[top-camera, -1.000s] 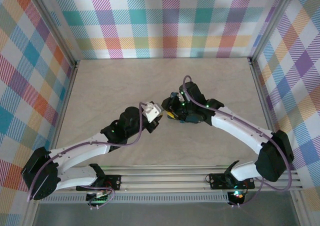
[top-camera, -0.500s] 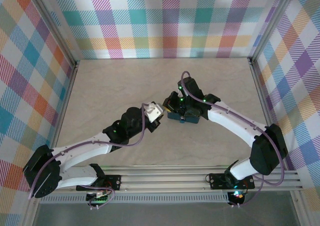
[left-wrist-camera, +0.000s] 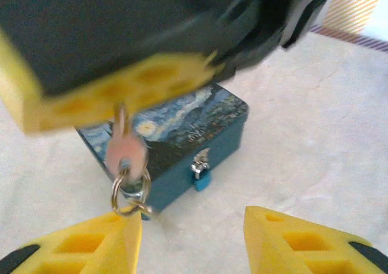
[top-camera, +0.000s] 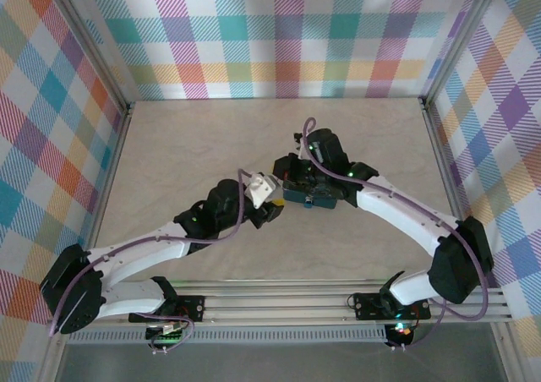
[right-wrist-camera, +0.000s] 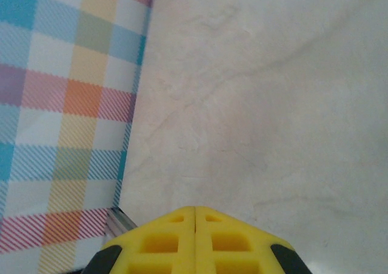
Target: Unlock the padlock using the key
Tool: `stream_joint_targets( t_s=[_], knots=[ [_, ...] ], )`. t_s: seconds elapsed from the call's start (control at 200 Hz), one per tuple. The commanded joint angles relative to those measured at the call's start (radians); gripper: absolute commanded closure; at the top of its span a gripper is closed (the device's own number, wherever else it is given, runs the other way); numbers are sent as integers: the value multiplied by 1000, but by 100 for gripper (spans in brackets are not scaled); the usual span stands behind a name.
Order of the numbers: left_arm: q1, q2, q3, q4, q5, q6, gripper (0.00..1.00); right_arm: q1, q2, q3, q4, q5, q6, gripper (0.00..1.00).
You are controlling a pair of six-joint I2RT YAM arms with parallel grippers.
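A blue starry-print box point(left-wrist-camera: 182, 128) sits on the table, also visible from above as the box point(top-camera: 314, 198). The tiny padlock point(left-wrist-camera: 200, 170), dark metal with a blue bit, hangs on the box's front hasp. My right gripper point(right-wrist-camera: 195, 208) is shut; in the left wrist view its yellow fingers point(left-wrist-camera: 121, 92) pinch a silver key point(left-wrist-camera: 125, 154) that hangs down with a key ring point(left-wrist-camera: 130, 192), left of the padlock. My left gripper point(left-wrist-camera: 193, 216) is open and empty, above and just left of the box, its left finger point(left-wrist-camera: 85, 243) under the ring.
Plaid walls point(top-camera: 279, 35) and a metal frame enclose the beige table point(top-camera: 194, 145). From above, both arms meet near the table's centre, my left gripper point(top-camera: 272, 211) beside my right gripper point(top-camera: 286, 172). Open floor lies to the far left and right.
My right wrist has swung toward the far side over the box with the key. My left gripper has opened but barely moved.
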Motion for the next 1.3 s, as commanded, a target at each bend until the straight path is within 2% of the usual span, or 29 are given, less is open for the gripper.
stream_joint_targets(
  t_s=[0.0, 0.075, 0.145, 0.28, 0.5, 0.945, 1.295],
  knots=[
    [124, -71, 26, -27, 327, -222, 53, -4, -32, 28, 33, -48, -363, 100],
    [224, -80, 20, 29, 524, -347, 56, -5, -42, 30, 25, -112, -511, 100],
    [297, -82, -2, 147, 643, -474, 58, -5, -60, 14, 53, -161, -584, 100],
    [367, -62, -52, 398, 710, -673, 56, -11, -106, -41, 182, -266, -621, 100],
    [370, 36, -64, 684, 802, -849, 56, -27, -130, -76, 292, -332, -533, 100],
    [330, 58, -58, 685, 796, -801, 59, -39, -115, -63, 343, -366, -419, 100],
    [298, 103, -45, 762, 774, -833, 62, -39, -112, -69, 349, -369, -402, 100]
  ],
)
